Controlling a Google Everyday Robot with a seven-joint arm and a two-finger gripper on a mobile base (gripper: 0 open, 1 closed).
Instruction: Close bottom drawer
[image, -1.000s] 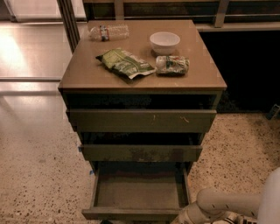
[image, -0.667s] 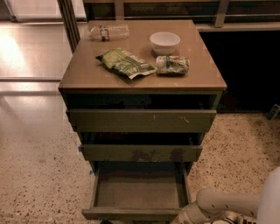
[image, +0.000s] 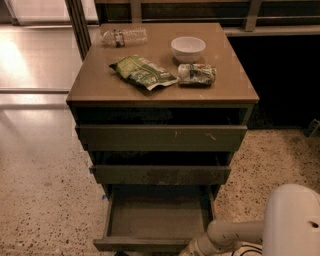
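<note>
The bottom drawer (image: 156, 216) is the lowest of three olive-brown drawers in a small cabinet. It is pulled far out, and its bare inside and plain front edge (image: 142, 244) show. My gripper (image: 187, 250) is at the frame's bottom edge, right by the right end of that drawer's front. The white arm (image: 232, 233) leads to it from the lower right. Most of the gripper is cut off by the frame edge.
The top drawer (image: 161, 137) and the middle drawer (image: 161, 174) stand slightly out. On the cabinet top (image: 95, 80) are a white bowl (image: 188, 48), a green snack bag (image: 143, 72), a smaller packet (image: 197, 74) and a plastic bottle (image: 124, 36). Speckled floor (image: 45, 200) surrounds the cabinet.
</note>
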